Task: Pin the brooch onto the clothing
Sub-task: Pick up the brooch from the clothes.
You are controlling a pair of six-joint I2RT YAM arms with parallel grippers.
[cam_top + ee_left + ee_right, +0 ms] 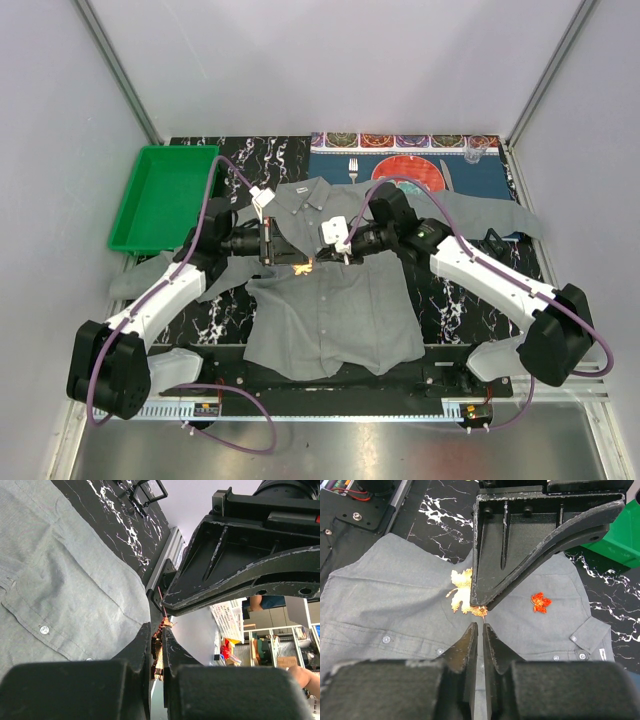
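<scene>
Left gripper [156, 632] is clenched on the gold leaf brooch [461, 596], high over the shirt [330, 320] chest. The leaf's long axis runs between the 2 grippers. Right gripper [480, 629] meets it tip to tip, fingers almost together; can't tell if they pinch the pin. 1 red leaf [540, 601] lies nearby, with open cloth around.

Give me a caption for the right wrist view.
The left gripper and right gripper meet at the gold leaf brooch over the grey shirt, red leaf brooch nearby.
</scene>
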